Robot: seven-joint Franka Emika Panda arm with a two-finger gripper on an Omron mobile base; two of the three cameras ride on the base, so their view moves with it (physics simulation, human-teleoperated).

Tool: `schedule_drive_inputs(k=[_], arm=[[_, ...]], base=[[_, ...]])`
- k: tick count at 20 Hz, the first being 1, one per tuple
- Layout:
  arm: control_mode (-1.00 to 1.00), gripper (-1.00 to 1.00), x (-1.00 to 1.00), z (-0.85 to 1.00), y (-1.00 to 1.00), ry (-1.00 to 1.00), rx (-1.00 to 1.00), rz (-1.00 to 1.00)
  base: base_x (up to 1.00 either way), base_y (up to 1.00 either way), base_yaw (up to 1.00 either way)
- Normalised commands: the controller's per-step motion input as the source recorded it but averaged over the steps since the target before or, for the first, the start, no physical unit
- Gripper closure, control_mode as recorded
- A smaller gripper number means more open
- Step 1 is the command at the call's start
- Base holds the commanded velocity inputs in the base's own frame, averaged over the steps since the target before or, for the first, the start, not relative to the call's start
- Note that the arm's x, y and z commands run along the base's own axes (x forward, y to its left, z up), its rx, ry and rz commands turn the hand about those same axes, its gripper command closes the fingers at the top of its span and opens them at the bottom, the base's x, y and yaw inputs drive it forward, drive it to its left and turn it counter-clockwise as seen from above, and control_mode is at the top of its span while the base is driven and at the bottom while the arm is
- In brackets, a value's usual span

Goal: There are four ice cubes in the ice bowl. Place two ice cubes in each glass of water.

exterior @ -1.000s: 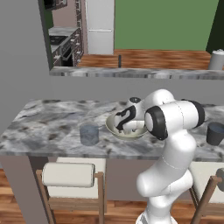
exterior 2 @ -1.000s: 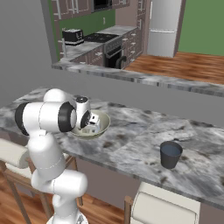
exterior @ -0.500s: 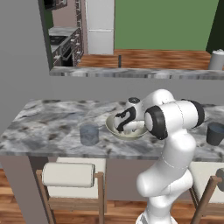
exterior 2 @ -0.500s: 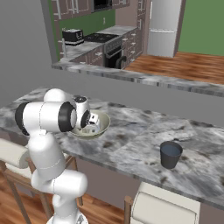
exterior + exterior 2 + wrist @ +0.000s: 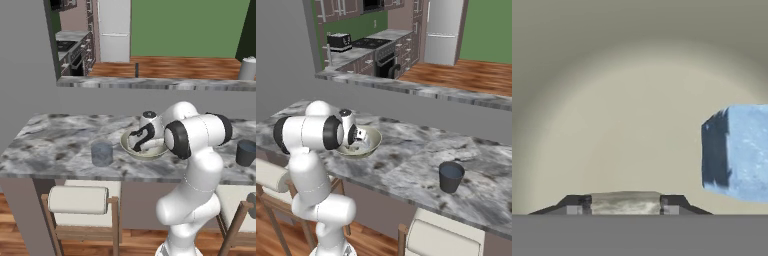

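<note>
The beige ice bowl (image 5: 151, 154) (image 5: 373, 143) sits mid-counter. My gripper (image 5: 137, 146) (image 5: 359, 144) reaches down into it. Close up, the bowl floor (image 5: 627, 100) fills the hand view, and my gripper (image 5: 626, 209) has both fingertips (image 5: 673, 205) pressed against a pale grey-white ice cube (image 5: 626, 200). A second, light blue ice cube (image 5: 737, 150) lies free to the right of it. One grey glass of water (image 5: 102, 153) stands left of the bowl. The other glass of water (image 5: 246, 152) (image 5: 451, 176) stands far to the right.
The marble counter (image 5: 50, 142) has a raised ledge (image 5: 150, 83) behind it. Cushioned stools (image 5: 78, 199) stand under the front edge. A pale kettle (image 5: 247, 68) sits on the ledge at the right.
The fingers have closed inward from wide open onto the pale cube. The arm and the bowl have hardly moved.
</note>
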Motion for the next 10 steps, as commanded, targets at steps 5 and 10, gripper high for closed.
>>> schedule_drive_inputs(k=[5,10], arm=[[-1.0,1.0,0.0,-0.13,-0.04,0.0,-0.01,-0.03],[-1.0,1.0,0.0,0.29,-0.25,0.0,0.0,-0.03]], base=[[0.0,0.0,0.0],[0.0,0.0,0.0]])
